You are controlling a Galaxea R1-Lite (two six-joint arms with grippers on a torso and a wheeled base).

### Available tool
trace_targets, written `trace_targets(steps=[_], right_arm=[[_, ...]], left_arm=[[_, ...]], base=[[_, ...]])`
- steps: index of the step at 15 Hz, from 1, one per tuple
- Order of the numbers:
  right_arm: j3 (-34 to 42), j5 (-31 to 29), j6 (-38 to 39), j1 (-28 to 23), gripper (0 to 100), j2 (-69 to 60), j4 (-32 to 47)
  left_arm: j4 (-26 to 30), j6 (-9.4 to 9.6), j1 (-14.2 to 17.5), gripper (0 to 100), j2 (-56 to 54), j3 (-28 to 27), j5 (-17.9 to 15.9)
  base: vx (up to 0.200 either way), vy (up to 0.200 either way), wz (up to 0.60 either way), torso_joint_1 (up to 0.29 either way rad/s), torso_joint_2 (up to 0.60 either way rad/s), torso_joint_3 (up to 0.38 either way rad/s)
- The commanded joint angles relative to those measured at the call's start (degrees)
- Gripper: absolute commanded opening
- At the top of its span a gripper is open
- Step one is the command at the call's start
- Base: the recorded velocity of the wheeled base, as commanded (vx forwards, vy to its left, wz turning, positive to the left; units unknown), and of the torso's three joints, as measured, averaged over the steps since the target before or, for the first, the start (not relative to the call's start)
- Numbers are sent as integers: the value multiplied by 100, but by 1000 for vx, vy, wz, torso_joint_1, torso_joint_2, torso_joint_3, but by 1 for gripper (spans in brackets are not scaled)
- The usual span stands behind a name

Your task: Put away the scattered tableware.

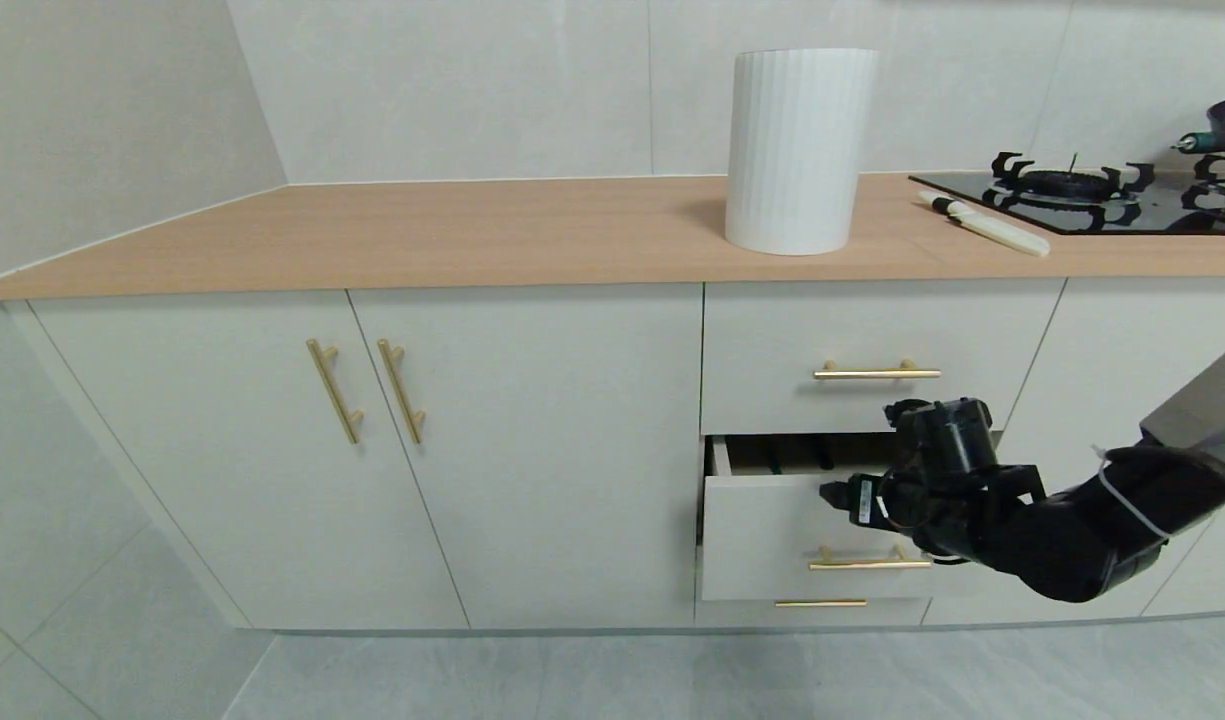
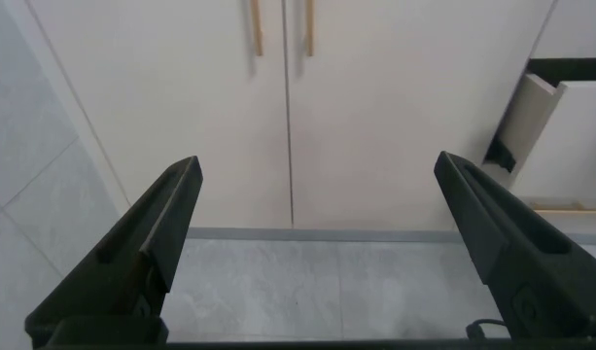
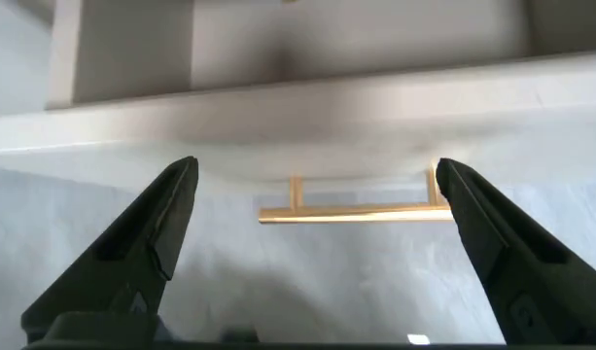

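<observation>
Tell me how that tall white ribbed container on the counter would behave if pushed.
The white ribbed container is taller than wide, so a push near its top would probably tip it. Its ribs might help grip. Weight is unclear.

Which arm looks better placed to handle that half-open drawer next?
Right, probably. Its open gripper sits at the drawer front, close by the handle. The left gripper, also open, faces the cabinet doors, with the drawer off to its side.
</observation>
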Motion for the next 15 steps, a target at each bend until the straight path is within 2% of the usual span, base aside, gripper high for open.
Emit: trace_targets(steps=[1,8,15], right_arm=[[131,-178,-1,-3,100,446,-401],[52,-318,8,-91,100,1026,-1341],[-747,-380,702,-276,100,1439,-1394]], left_arm=[[-2,-4,2,100,2,0,4],[-2,-4,2,100,2,0,4],[-2,-4,2,100,2,0,4]], base=[[0,0,0,0,0,0],[0,0,0,0,0,0],[0,0,0,0,0,0]])
